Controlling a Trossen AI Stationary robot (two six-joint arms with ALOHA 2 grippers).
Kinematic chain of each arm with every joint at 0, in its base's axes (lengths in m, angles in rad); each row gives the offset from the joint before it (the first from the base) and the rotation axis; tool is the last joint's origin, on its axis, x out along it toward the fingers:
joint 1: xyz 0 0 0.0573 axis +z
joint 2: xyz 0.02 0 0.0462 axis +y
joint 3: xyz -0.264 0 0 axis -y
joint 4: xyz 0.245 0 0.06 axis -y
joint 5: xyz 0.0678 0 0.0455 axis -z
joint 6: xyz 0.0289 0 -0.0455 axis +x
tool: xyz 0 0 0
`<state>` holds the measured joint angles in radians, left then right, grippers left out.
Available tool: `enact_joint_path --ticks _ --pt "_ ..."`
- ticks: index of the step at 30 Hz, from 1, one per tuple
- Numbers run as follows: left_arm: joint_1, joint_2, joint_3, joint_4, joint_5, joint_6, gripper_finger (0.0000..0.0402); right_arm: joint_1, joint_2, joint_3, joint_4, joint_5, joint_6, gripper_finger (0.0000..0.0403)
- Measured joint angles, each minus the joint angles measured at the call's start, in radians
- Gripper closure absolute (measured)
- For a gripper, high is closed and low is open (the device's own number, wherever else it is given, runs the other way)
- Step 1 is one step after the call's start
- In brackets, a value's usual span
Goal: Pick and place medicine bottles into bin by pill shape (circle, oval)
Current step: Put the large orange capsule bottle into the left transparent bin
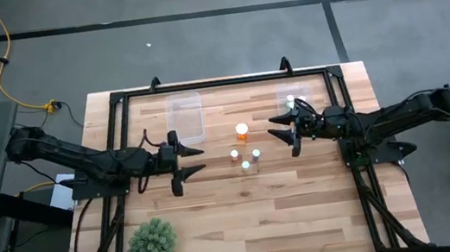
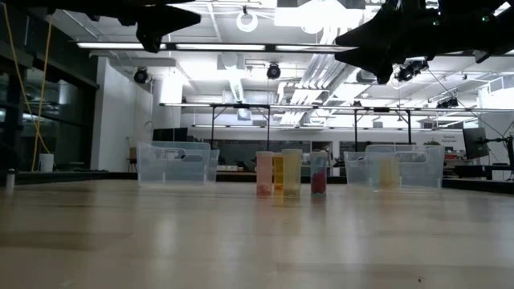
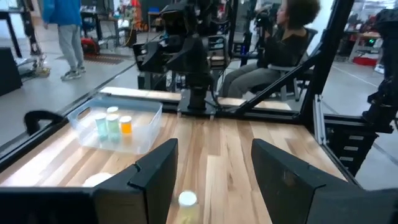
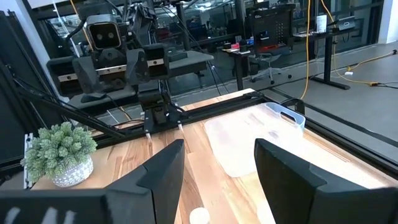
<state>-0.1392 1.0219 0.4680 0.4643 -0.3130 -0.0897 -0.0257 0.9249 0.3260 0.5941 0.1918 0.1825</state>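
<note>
- Orange is the colour of the biggest medicine bottle [image 1: 242, 130], and it stands near the middle of the table [image 1: 246, 219].
- Three smaller bottles [image 1: 245, 159] with white caps stand just beside it, a bit closer to the plant side of the table.
- From the low view we see these four bottles [image 2: 291, 172] standing upright in a tight bunch, pink, orange, pale yellow and red.
- We see more little bottles [image 3: 113, 122] inside the clear bin [image 1: 294, 101] on the right side. Two look pale green and one is orange.
- Another clear bin [image 1: 185, 116] sits on the left side, at the far edge of the table. There is nothing in it.
- Our left pincer [image 1: 196, 161] hangs above the table, just to the left of the bunch of bottles. Its two fingers are spread apart and hold nothing.
- One white cap [image 3: 187, 199] shows between the left pincer's fingers in its own wrist view, lower down on the table.
- Our right pincer [image 1: 282, 131] hangs above the table, between the orange bottle and the right bin. Its fingers are spread apart too, and it holds nothing.
- A green spiky plant [image 1: 152, 243] sits in a pot near the front left corner, well apart from the bottles.
- Past the table we see a person sitting [image 3: 283, 43] in a chair and another person walking [image 3: 65, 31].
</note>
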Motion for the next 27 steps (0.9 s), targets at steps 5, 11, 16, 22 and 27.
enact_joint_path --ticks 5,11,16,22,27 --pt "0.004 0.174 0.024 0.094 -0.007 0.030 0.0206 0.000 0.000 0.000 0.000 0.000 0.000 0.0214" --pt "0.048 0.332 0.155 -0.044 -0.007 -0.005 0.0206 0.000 0.006 0.000 -0.032 0.009 0.080 0.0214" --pt "0.049 0.327 0.257 -0.247 -0.004 -0.013 0.0206 -0.002 0.088 0.019 -0.058 0.072 0.105 0.0214" --pt "0.014 0.212 0.258 -0.262 -0.024 -0.008 0.0206 -0.002 0.257 0.128 -0.118 0.088 0.098 0.0214" --pt "-0.026 0.093 0.191 -0.264 -0.108 -0.006 0.0206 -0.002 0.400 0.244 -0.197 0.126 0.032 0.0214"
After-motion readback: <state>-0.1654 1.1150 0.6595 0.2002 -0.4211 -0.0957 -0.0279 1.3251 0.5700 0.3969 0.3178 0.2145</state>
